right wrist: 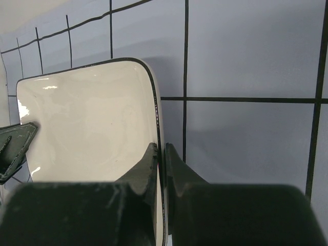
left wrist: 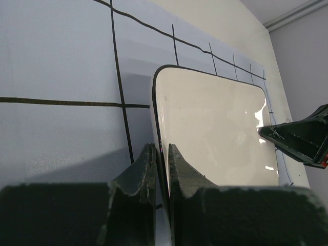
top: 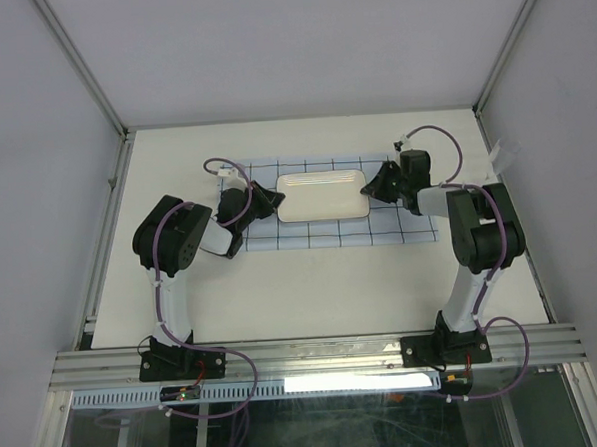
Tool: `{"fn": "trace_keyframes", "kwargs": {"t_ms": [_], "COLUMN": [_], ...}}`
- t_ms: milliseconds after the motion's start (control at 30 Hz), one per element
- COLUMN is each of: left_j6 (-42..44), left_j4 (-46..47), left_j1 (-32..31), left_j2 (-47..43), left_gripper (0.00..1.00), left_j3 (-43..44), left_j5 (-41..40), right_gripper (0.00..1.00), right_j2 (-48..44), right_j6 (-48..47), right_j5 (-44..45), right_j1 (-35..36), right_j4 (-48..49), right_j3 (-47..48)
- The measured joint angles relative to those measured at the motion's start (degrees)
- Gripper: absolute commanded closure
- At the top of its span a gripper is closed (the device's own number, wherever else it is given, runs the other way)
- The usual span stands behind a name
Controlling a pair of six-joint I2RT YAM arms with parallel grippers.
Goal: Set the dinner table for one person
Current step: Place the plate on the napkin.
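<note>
Cream-white table (top: pixel 332 282) fills the middle of the top view. The cloth (top: pixel 309 238) lies across its upper half, and the plate (top: pixel 323 196) sits over the cloth's middle. The left gripper (top: pixel 274 200) meets the plate's left end and the right gripper (top: pixel 372 191) its right end.

In the left wrist view, the left gripper (left wrist: pixel 161 154) has its jaws almost closed, pinching the plate's (left wrist: pixel 215 133) dark-lined rim at bottom centre. The right gripper (left wrist: pixel 300 138) shows at the right edge.

In the right wrist view, the right gripper (right wrist: pixel 160 151) likewise clamps the plate (right wrist: pixel 92 123) rim between near-shut jaws at bottom centre, with cloth (right wrist: pixel 246 56) beneath.
</note>
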Motion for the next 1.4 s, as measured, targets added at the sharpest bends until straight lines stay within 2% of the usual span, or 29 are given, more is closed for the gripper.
{"fn": "trace_keyframes", "kwargs": {"t_ms": [1400], "left_j6": [-0.3], "left_j4": [-2.3], "left_j1": [-0.2], "left_j2": [-2.0], "left_gripper": [1.00], "left_j3": [-1.6], "left_j5": [0.3], "right_gripper": [1.00], "right_j2": [-2.6], "right_j6": [-0.1], "right_j5": [1.1], "right_j1": [0.8], "right_j4": [-1.7], "right_j3": [-2.2]}}
